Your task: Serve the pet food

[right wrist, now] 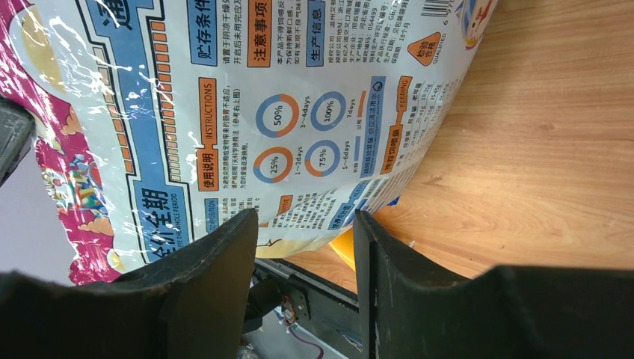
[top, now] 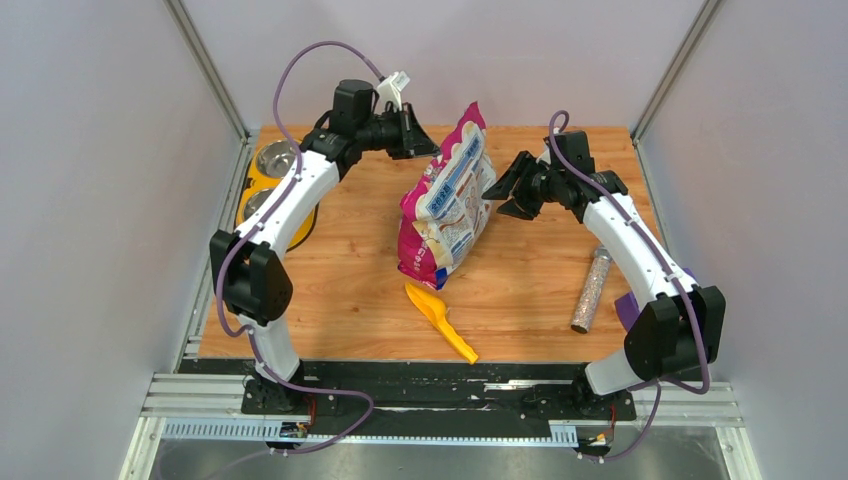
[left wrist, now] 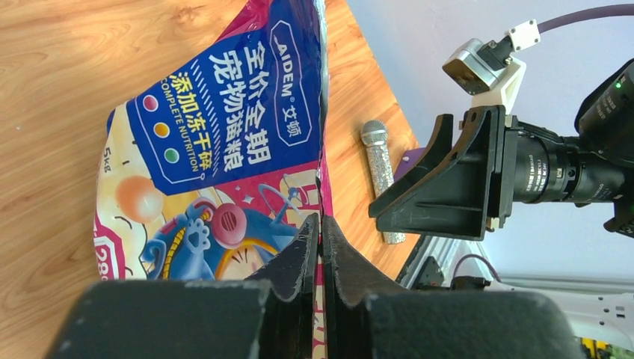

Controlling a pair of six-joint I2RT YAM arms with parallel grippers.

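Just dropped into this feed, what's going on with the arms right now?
The left gripper is pinched shut on an edge of the cat food bag, which stands upright near the middle of the table. The right gripper is open, close to the bag's printed back but not gripping it. The yellow scoop lies untouched in front of the bag, and the steel bowls sit at the far left. Nothing looks poured or scooped yet.
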